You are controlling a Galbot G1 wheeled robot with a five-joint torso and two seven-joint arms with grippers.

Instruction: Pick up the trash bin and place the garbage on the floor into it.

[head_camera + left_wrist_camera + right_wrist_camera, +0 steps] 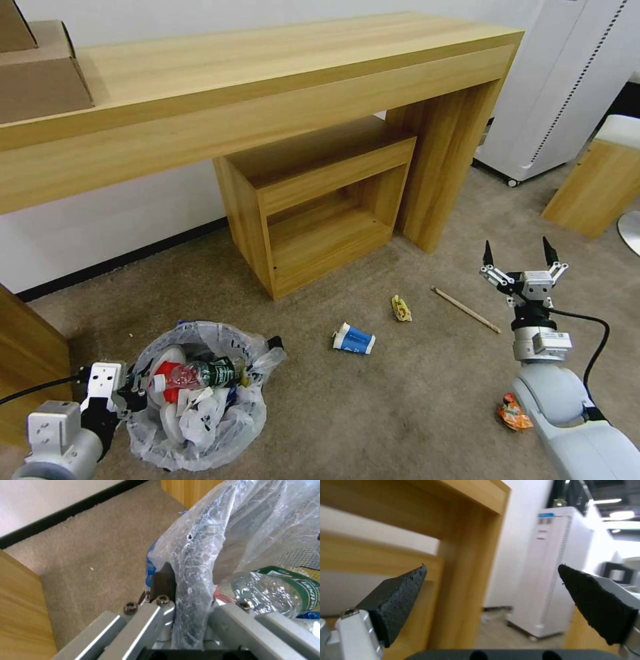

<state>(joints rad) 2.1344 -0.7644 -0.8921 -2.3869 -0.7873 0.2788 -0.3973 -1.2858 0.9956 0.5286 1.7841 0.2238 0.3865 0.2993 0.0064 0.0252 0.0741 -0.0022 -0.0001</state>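
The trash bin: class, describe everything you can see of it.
The trash bin is small and round, lined with a crinkly translucent whitish bag draped over its rim. It sits low on the beige carpet, holding a green-label bottle and wrappers. The left gripper is clamped on its rim.

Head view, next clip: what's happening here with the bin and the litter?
The left gripper is shut on the rim of the trash bin, which already holds a green-label bottle and other scraps. The right gripper is open, raised above the carpet, holding nothing. Still on the floor: a blue-white carton, a yellow scrap, a wooden stick and an orange wrapper.
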